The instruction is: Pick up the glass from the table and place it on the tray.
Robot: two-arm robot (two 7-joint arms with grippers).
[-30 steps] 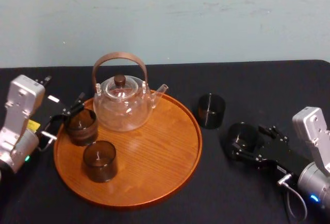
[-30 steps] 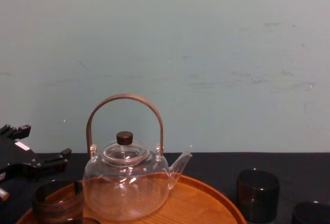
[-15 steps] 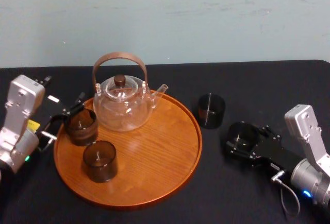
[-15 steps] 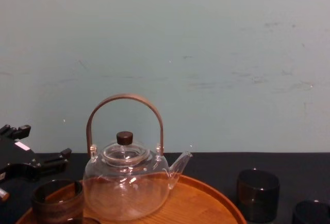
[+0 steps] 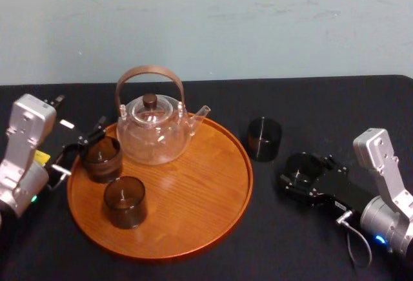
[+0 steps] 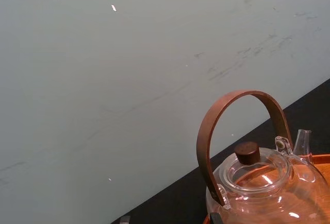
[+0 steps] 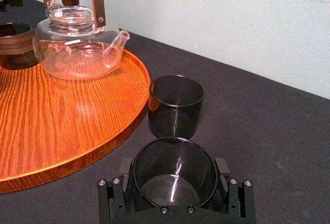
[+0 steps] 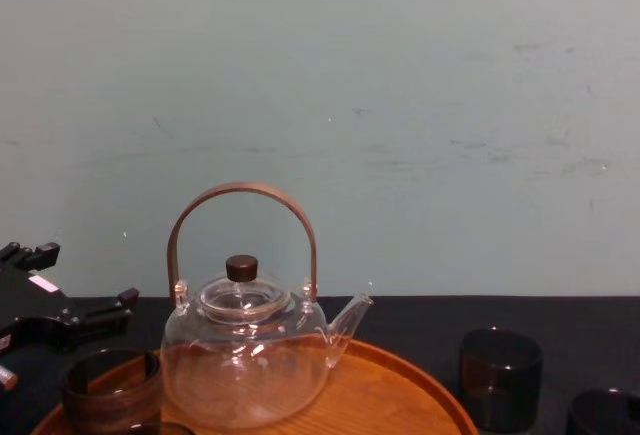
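currently the right gripper (image 5: 302,172) has the glass (image 7: 174,168) between its two fingers (image 7: 125,168), one on each side. the glass is standing upright on the black table (image 5: 310,113), off the right side of the tray (image 5: 193,197), with a second dark glass (image 5: 264,139) just beyond it. the left gripper (image 5: 80,148) is sitting with its fingers spread at the tray's left edge, beside a brown cup (image 5: 101,158). a teapot (image 5: 153,132) is resting on the tray.

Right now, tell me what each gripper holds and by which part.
The right gripper brackets the dark glass at its side walls; whether it clamps cannot be told. The left gripper is open beside the banded cup, holding nothing.
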